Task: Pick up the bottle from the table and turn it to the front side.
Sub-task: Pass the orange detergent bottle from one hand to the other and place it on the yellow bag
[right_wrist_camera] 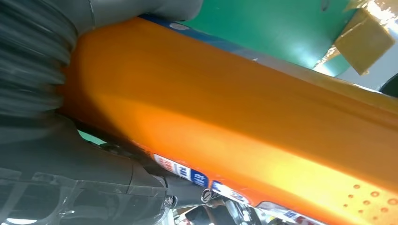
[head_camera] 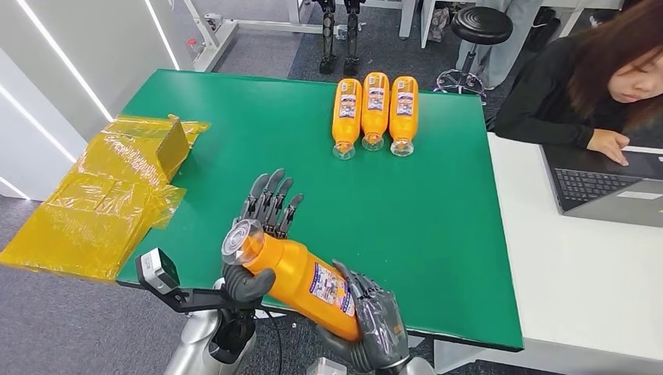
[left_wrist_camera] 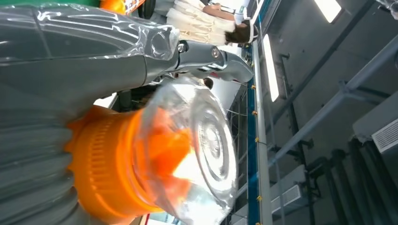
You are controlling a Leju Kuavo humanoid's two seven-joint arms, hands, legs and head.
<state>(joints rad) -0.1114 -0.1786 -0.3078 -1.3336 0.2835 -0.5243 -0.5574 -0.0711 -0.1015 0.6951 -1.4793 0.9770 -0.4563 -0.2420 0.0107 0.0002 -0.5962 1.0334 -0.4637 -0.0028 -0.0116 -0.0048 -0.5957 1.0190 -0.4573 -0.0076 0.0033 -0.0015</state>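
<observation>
Head view: I have the bottle [head_camera: 301, 280] lifted off the green table [head_camera: 438, 234], near its front edge, lying slanted between both my hands. My right hand [head_camera: 371, 324] wraps the lower body over the label; my left hand [head_camera: 254, 234] sits at the cap end, thumb under the neck, fingers [head_camera: 270, 199] spread up behind the clear cap [head_camera: 238, 237].

Left wrist view: the cap rests against my thumb, but I can't tell if the far fingers press on it, so the left hold may be just a prop.

Risks as I judge them:
- Turning the bottle with the left fingers loose could let the cap end slide off the thumb and drop to the table.
- The body is smooth and round; the right hand could slip on it mid-twist.
- The bottle hangs at the table edge, so a drop may go to the floor.
- Three more bottles [head_camera: 375, 113] lie well apart at the far side, no clash likely.
</observation>
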